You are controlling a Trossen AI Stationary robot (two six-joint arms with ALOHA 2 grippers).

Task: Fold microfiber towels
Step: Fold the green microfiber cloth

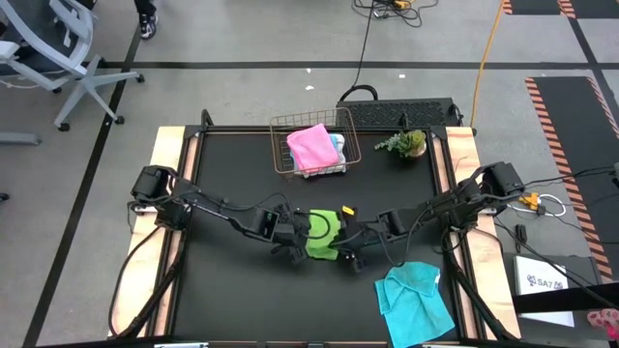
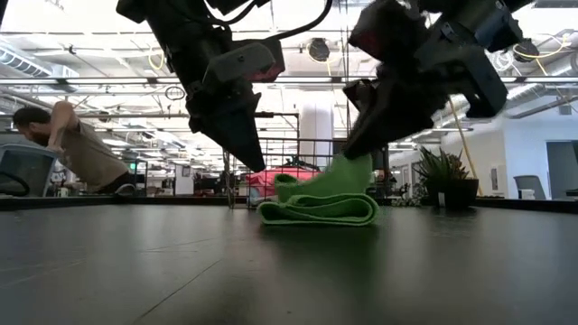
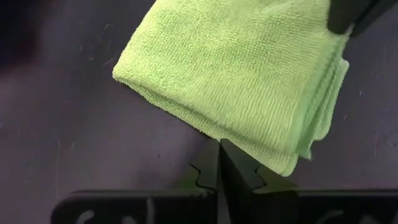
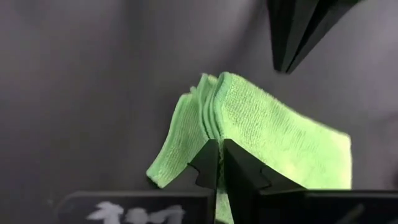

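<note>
Nearest the desk's front edge, toward our right side, we see a cyan-blue towel lying crumpled, well apart from both arms. At mid-desk lies the lime green towel, folded into a thick pad. Our right end effector is clenched on one edge of it, the layers bunching upward between the fingers. Our left end effector is clenched with nothing in it, its tip just beside the towel's opposite edge. Farther back stands a copper wire basket holding a pink towel with a bit of blue cloth beside it. A small green plant sits near the basket.
</note>
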